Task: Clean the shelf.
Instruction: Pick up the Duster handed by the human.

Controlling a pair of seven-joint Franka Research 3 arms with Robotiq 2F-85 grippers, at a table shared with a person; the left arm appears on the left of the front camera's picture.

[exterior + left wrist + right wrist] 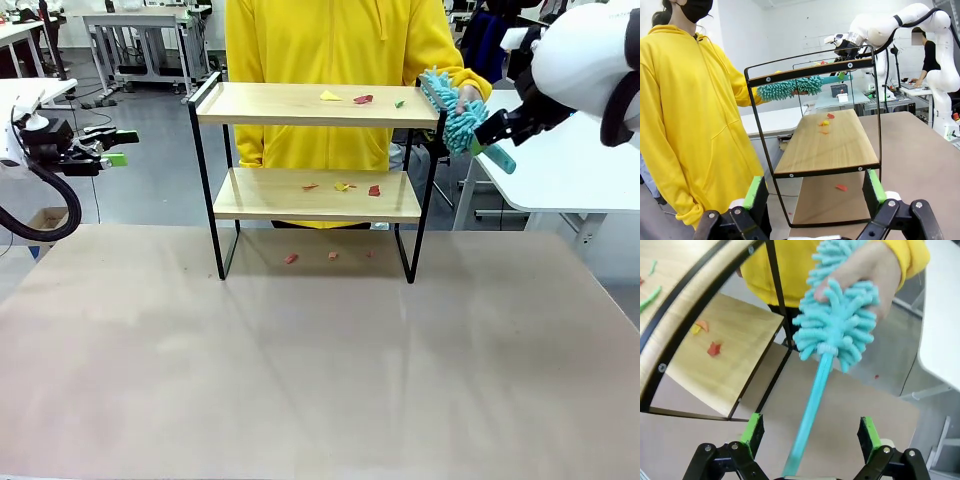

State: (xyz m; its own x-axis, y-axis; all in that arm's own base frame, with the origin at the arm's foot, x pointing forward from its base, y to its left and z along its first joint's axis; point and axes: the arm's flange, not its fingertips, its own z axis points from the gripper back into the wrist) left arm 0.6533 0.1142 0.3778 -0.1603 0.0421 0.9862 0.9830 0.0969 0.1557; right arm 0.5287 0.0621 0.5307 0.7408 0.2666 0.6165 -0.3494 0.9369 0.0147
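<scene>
handover step | my right gripper (pixel 811 424) spread around handle of teal duster (pixel 837 325), not gripping | person's hand (pixel 867 267) holds its head | left gripper (pixel 118 147) spread, empty | shelf (pixel 320 105) far mid-table, scraps (pixel 362 99) on boards | next: I clamp handle

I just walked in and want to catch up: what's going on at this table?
A person's hand holds a teal duster by its fluffy head at the right end of the shelf. The duster's handle lies between the open fingers of the right gripper. The left gripper hangs open at the left. Coloured scraps lie on both boards and the table.
</scene>
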